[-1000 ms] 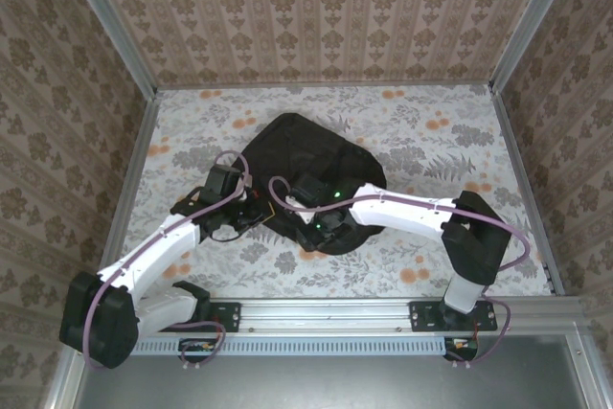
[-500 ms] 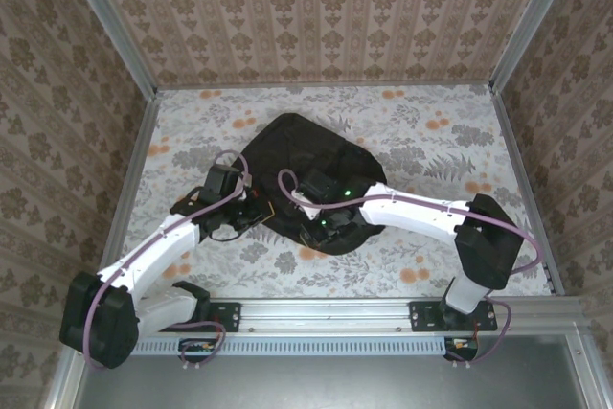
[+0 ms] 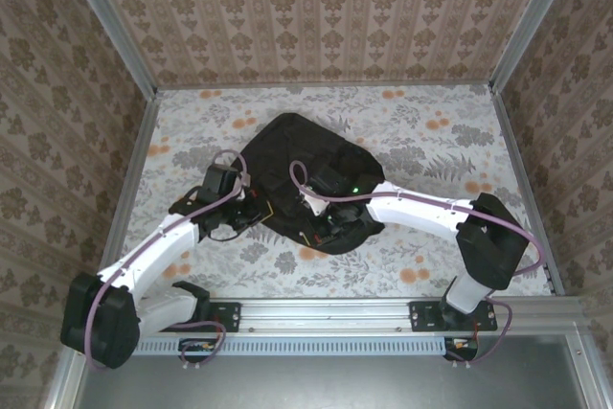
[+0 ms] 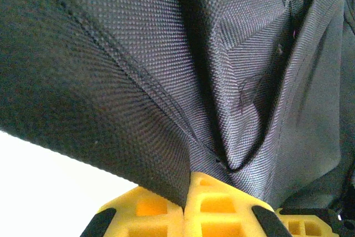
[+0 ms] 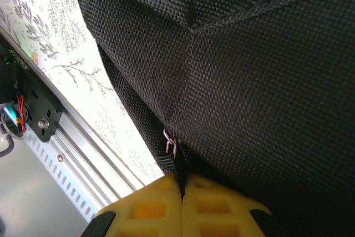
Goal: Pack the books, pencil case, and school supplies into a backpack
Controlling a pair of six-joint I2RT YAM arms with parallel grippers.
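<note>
Two grips hold the backpack [image 3: 306,155] now. My right claw [image 5: 181,180] has just pressed shut on a black tab [image 5: 179,162] running straight up from its tips, likely a zip pull. My left claw [image 4: 187,184] stays clamped on a fabric fold rising directly above it. With both sides held, I reckon the zip can be drawn open for packing.

Backpack [image 3: 305,146] near edge hidden by L arm [image 3: 163,237], R arm [image 3: 421,209] — contents unclear.
</note>
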